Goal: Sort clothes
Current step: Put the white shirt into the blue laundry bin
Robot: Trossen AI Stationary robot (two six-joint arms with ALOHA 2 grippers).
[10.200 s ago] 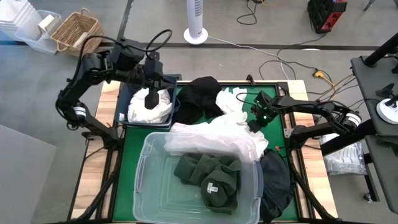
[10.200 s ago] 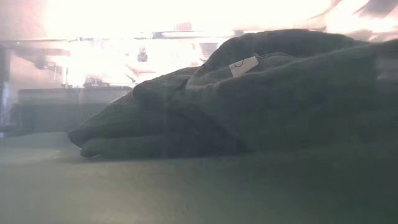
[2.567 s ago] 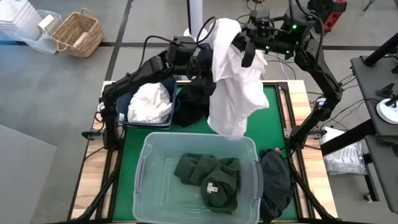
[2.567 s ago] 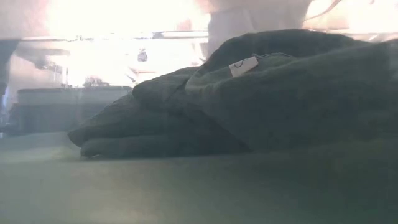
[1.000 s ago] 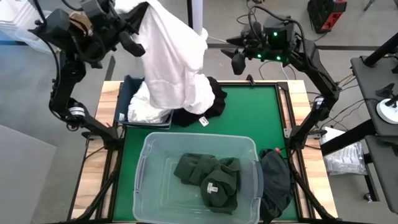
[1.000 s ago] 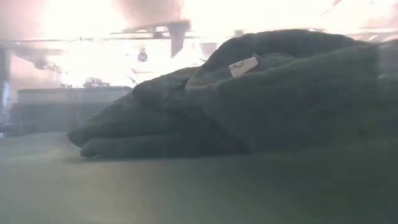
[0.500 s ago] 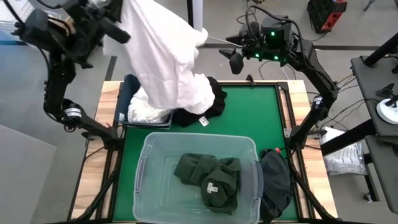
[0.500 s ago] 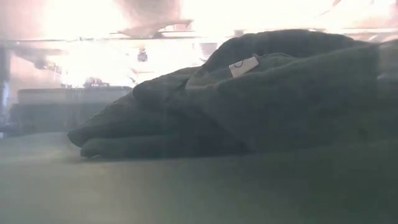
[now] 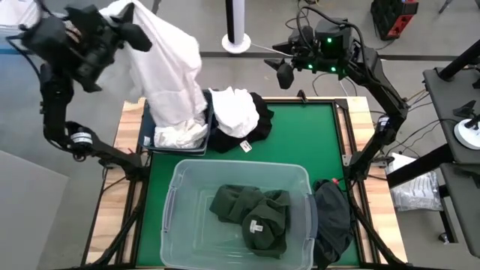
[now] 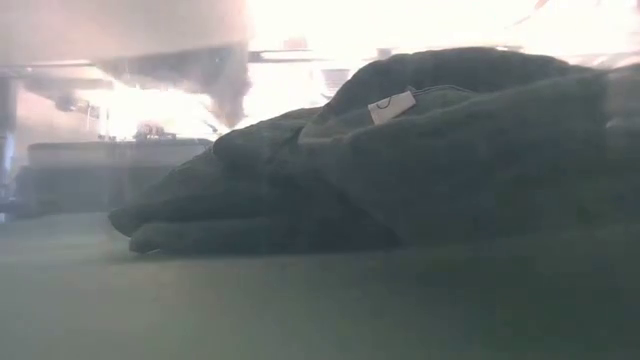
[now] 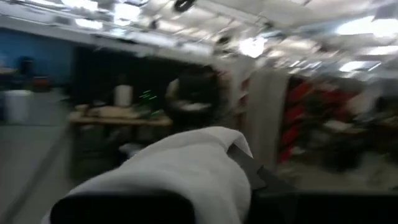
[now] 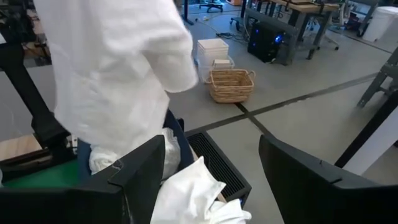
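Observation:
My left gripper [image 9: 129, 22] is raised high beyond the table's far left corner, shut on a white garment [image 9: 169, 67] that hangs down to the navy bin [image 9: 154, 112]. The bin holds white clothes [image 9: 180, 135]. Another white fold [image 9: 234, 111] lies on a black garment [image 9: 259, 124] beside the bin; whether it belongs to the hanging garment I cannot tell. Dark green clothes [image 9: 251, 216], one with a white tag [image 10: 392, 105], lie in the clear tub [image 9: 180, 187]. My right gripper [image 9: 283, 69] is open and holds nothing, high over the table's far edge. My left gripper holds the white garment by its upper end [image 9: 139, 16]. The cloth drapes over the fingers [image 11: 186, 168] and hides the place of contact. The garment hangs slack below the gripper, and its lower end [image 9: 184, 112] reaches the white clothes in the navy bin.
A black garment [image 9: 334, 217] lies at the table's right edge beside the tub. Bare green mat [image 9: 307, 139] shows between the tub and the far edge. On the floor beyond stand a wicker basket [image 12: 231, 84], white boxes [image 12: 212, 50] and a fan base [image 9: 236, 41].
My left gripper has swung up and toward the table's left edge, carrying the white garment with it. The garment's hanging body has moved from over the black garment to over the navy bin. A white fold stays on the black garment.

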